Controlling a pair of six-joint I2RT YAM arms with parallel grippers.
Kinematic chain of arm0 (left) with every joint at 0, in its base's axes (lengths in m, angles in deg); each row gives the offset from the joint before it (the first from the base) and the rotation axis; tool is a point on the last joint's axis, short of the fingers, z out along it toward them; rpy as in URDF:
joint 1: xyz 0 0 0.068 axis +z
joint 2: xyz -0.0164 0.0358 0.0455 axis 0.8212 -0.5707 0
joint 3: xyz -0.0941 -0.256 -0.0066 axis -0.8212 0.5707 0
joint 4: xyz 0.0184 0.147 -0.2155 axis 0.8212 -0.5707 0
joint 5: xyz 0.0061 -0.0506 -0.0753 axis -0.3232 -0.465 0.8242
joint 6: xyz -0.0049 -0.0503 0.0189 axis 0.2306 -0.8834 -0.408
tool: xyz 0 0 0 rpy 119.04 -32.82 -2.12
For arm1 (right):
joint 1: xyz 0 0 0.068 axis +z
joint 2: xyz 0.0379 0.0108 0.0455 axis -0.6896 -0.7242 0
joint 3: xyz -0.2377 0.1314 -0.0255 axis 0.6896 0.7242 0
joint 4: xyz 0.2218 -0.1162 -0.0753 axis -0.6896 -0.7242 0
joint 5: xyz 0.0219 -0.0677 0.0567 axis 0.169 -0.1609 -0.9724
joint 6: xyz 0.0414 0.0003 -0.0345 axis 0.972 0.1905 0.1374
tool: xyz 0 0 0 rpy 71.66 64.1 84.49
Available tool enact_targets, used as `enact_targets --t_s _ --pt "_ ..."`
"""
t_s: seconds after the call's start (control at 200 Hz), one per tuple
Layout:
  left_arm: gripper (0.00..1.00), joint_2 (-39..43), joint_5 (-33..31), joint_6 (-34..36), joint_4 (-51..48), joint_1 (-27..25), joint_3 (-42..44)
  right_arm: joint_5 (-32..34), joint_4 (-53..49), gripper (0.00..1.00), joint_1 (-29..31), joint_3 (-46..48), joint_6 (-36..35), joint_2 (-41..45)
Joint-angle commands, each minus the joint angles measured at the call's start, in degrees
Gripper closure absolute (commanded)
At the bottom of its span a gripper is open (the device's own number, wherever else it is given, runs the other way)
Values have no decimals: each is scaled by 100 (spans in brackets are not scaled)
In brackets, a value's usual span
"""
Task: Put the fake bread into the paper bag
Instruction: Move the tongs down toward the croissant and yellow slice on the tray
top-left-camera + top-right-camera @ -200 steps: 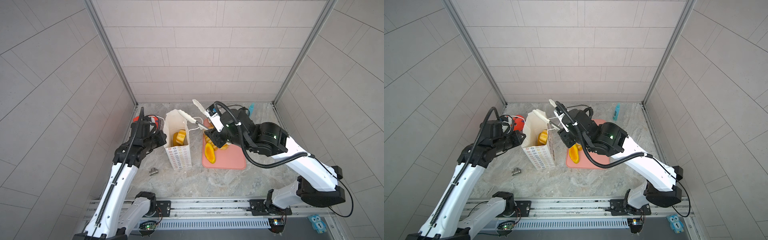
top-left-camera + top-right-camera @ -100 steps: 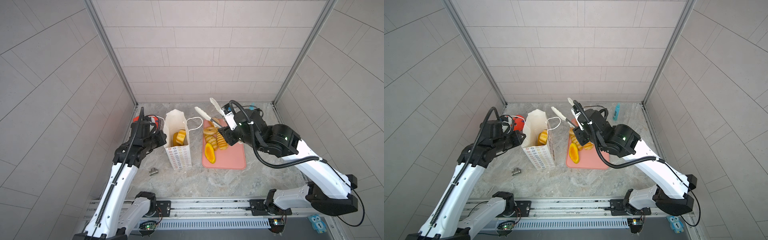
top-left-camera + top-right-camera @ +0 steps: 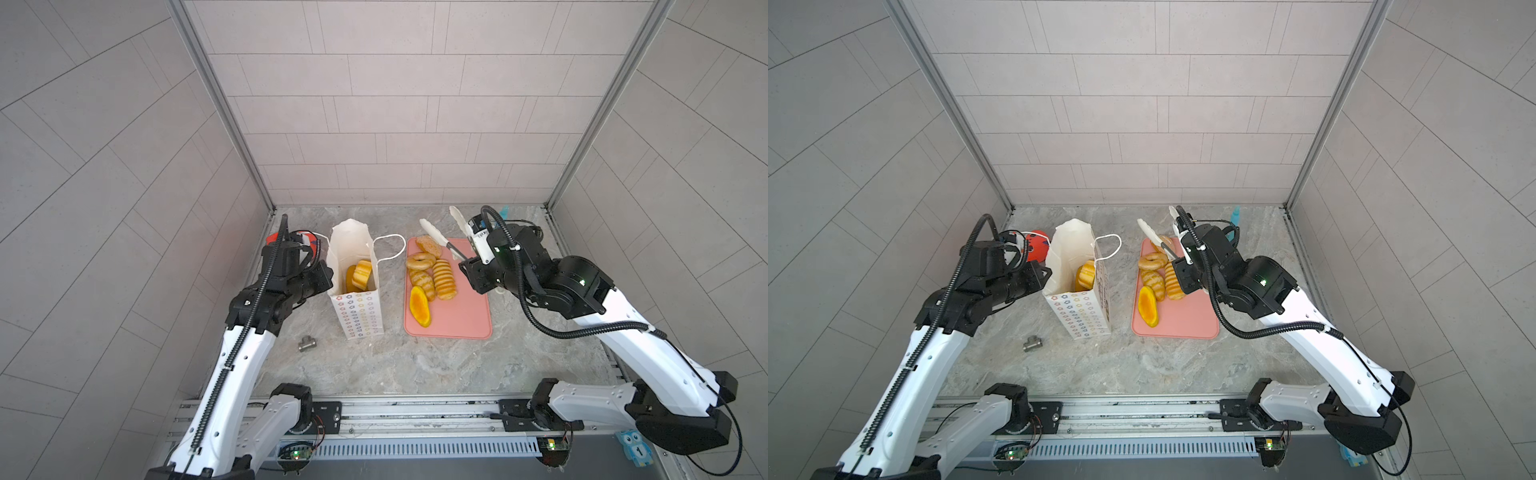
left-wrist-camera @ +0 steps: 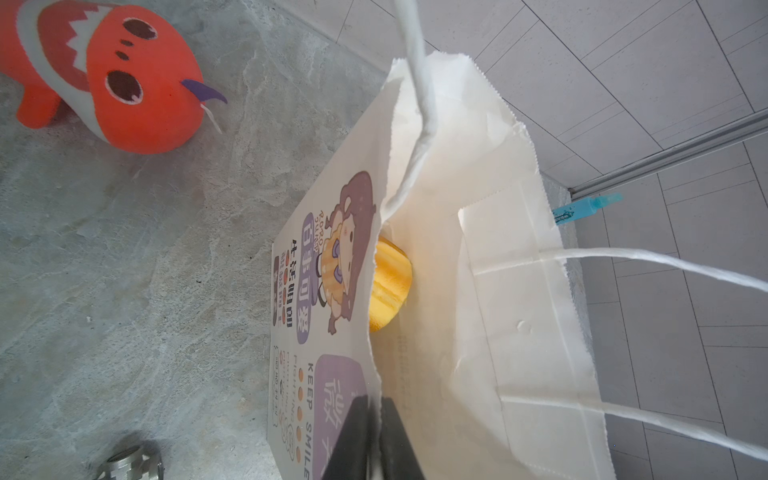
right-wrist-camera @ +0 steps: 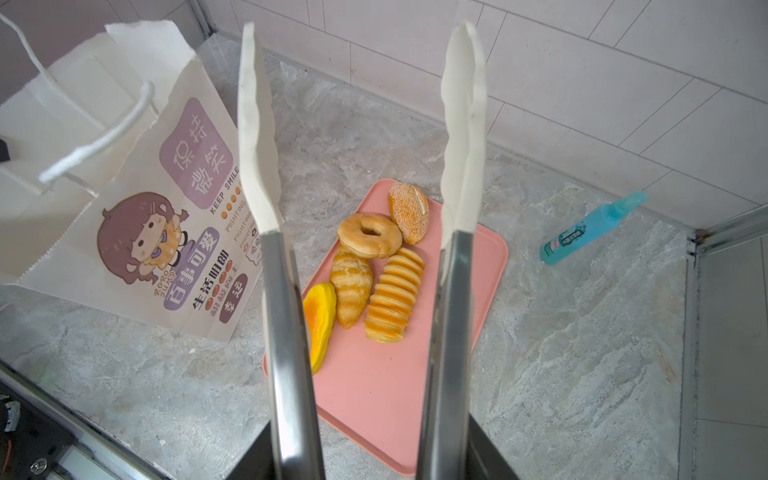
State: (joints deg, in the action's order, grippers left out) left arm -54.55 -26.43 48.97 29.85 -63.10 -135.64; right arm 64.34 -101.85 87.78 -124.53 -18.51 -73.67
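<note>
A grey marbled table [image 3: 415,365] is boxed in by pale tiled walls [image 3: 374,104]. The left jaws are clamped on the rim of the upright white bag [image 3: 359,316], yellow bread [image 3: 362,272] inside. Five more glossy golden pieces lie on the pink tray [image 3: 461,320] just beside the right jaws, which grip open tongs [image 5: 286,311].

Below the right gripper's [image 3: 468,266] tongs [image 5: 282,311] lies the tray [image 3: 457,320] bearing five breads [image 3: 442,278]; left of them stands the bag [image 3: 359,316], two more inside.
</note>
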Motion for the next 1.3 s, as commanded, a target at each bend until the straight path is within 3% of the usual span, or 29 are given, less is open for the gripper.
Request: enact_targets --t_s 0.0,1.291 --pt "88 54 -41 -23 51 -18 -60 -59 79 47 -15 185 192 234" --pt "88 63 -20 -50 146 -10 112 -1534 848 51 126 2964 1268 591"
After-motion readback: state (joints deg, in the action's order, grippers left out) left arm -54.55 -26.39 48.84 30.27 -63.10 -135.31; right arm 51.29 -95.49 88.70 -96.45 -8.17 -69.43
